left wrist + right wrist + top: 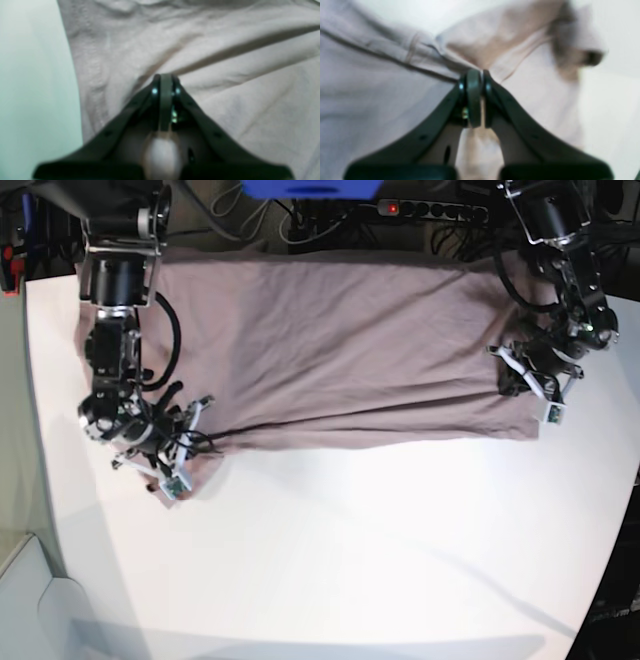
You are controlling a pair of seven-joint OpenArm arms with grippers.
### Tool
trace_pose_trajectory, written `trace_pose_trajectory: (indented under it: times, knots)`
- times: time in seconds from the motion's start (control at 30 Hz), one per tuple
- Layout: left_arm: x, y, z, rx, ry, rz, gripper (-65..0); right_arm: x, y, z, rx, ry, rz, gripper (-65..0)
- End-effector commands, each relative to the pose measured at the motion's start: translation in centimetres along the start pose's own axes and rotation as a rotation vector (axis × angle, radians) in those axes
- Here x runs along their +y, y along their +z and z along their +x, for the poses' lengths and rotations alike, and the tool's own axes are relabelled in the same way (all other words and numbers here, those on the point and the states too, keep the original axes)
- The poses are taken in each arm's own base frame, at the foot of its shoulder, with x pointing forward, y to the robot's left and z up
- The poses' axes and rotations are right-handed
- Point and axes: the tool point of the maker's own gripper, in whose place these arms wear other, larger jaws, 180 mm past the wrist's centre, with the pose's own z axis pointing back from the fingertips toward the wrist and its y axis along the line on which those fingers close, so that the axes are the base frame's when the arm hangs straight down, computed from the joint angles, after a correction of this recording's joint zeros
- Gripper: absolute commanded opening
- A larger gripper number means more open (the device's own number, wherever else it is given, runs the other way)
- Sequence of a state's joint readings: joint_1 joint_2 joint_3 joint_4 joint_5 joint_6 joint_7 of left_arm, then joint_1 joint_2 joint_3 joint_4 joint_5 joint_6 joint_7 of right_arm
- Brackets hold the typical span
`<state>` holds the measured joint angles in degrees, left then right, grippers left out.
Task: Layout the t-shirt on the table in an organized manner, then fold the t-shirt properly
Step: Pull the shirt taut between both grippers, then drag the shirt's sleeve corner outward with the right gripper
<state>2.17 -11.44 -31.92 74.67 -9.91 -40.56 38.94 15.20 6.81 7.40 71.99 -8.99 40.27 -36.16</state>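
Base view, t-shirt (330, 350) flat, table (350, 550)

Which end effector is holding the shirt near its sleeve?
The right end effector, on the base view's left: a short sleeve of the t-shirt lies just beyond it. The left end effector grips plain cloth.

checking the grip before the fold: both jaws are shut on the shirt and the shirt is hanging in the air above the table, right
Not quite. Both jaws are shut on the shirt, but it is not hanging in the air: the base view shows it spread flat on the white table. The left gripper pinches one end and the right gripper the other, both low at the cloth.
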Motion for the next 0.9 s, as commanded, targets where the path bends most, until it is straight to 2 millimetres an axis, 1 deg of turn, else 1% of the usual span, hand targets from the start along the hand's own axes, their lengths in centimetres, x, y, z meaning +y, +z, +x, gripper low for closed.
trace_pose_trajectory:
  times: [0.0, 0.17, 0.23, 0.3, 0.4, 0.5, 0.6, 0.73, 0.8, 0.87]
  knots:
    - [1.0, 0.3, -0.6, 0.05, -0.024, 0.035, -64.1, -1.4, 0.7, 2.7, -0.069, 0.011, -0.032, -65.0]
    - [1.0, 0.3, -0.6, 0.05, -0.024, 0.035, -64.1, -2.6, 1.1, 5.1, -0.111, 0.022, -0.055, -65.0]
    - [1.0, 0.3, -0.6, 0.05, -0.024, 0.035, -64.1, -2.7, 1.1, 5.9, -0.126, 0.024, -0.056, -65.0]
    - [1.0, 0.3, -0.6, 0.05, -0.024, 0.035, -64.1, -2.1, 0.8, 7.2, -0.146, 0.036, -0.042, -65.0]
    - [0.9, 0.3, -0.6, 0.049, -0.023, 0.034, -64.1, -1.6, 0.8, 8.7, -0.166, 0.06, -0.033, -65.0]
    - [0.9, 0.3, -0.6, 0.049, -0.022, 0.033, -64.1, 0.1, 0.5, 11.2, -0.197, 0.117, -0.003, -65.0]
    - [0.6, 0.2, -0.7, 0.053, -0.021, 0.028, -64.1, 1.3, 0.4, 13.1, -0.217, 0.166, 0.016, -65.0]
    - [0.5, 0.1, -0.7, 0.054, -0.019, 0.026, -64.1, 2.3, 0.3, 14.1, -0.227, 0.199, 0.033, -65.0]
    - [0.5, 0.1, -0.8, 0.055, -0.018, 0.025, -64.1, 2.4, -0.3, 14.0, -0.209, 0.203, 0.047, -65.0]
    - [0.5, 0.1, -0.8, 0.055, -0.018, 0.025, -64.1, 2.3, -1.2, 13.4, -0.176, 0.19, 0.063, -65.0]
